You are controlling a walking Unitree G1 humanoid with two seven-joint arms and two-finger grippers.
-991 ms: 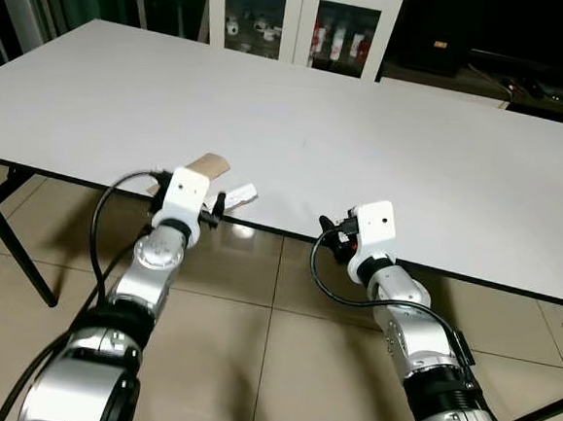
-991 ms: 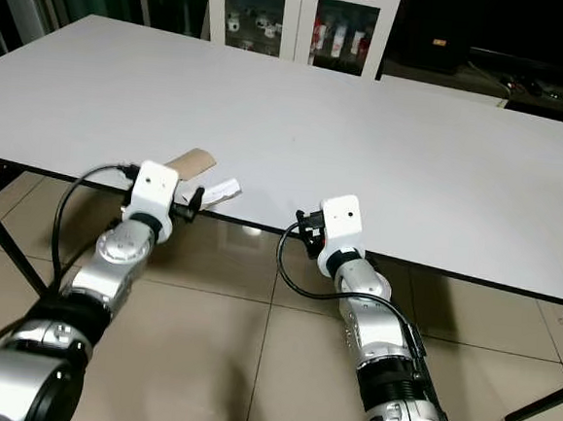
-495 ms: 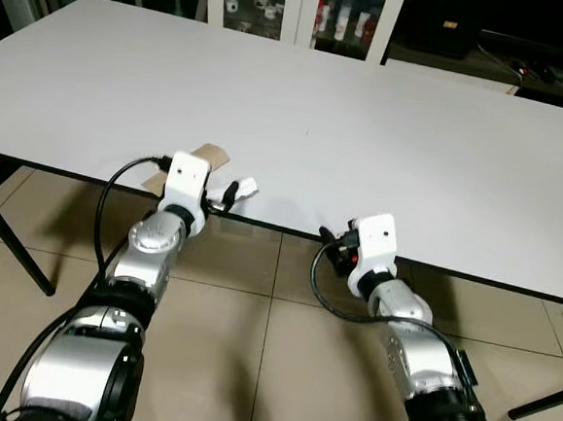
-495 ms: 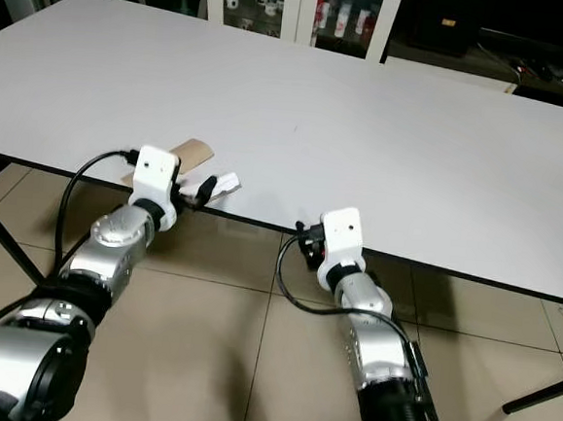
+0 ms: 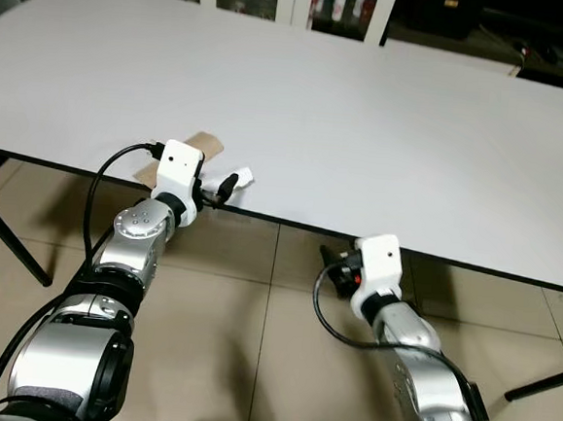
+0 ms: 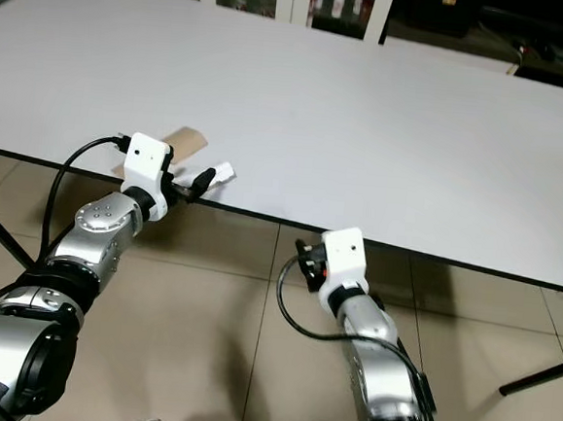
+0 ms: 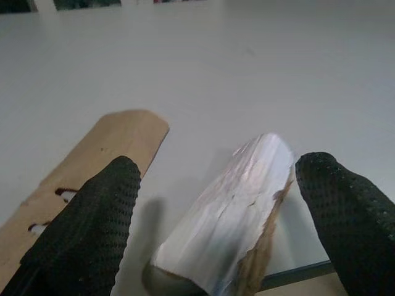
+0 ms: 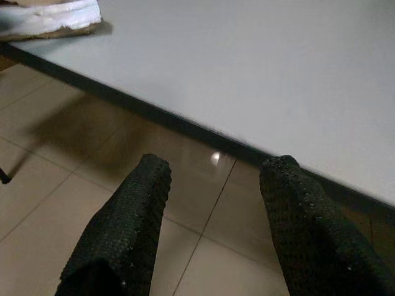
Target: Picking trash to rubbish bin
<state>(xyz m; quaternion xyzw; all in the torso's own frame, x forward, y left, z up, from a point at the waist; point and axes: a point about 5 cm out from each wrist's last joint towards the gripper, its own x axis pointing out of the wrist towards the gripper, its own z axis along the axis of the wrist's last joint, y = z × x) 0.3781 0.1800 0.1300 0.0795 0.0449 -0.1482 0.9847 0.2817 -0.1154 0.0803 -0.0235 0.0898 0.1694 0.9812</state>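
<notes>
The crumpled white wrapper lies right at the near edge of the white table, one end poking just past the rim, and the left gripper is lined up on it with its black fingers spread apart, one on each side and not yet touching. Just beside it on the robot's left lies a flat strip of brown cardboard, also at the edge, and the near finger sits over it, so the close should take the wrapper alone (a clean squeeze across its middle looks the safest bet). The wrapper looks light and soft, so I judge a slow close better than a snap, which could flick it off the rim onto the tiled floor. The right gripper hovers just off the table edge over the tiles, fingers apart and holding nothing. Room is generous: the tabletop beyond is bare white, the floor under the edge is open, and a table leg stands well off to the left.
</notes>
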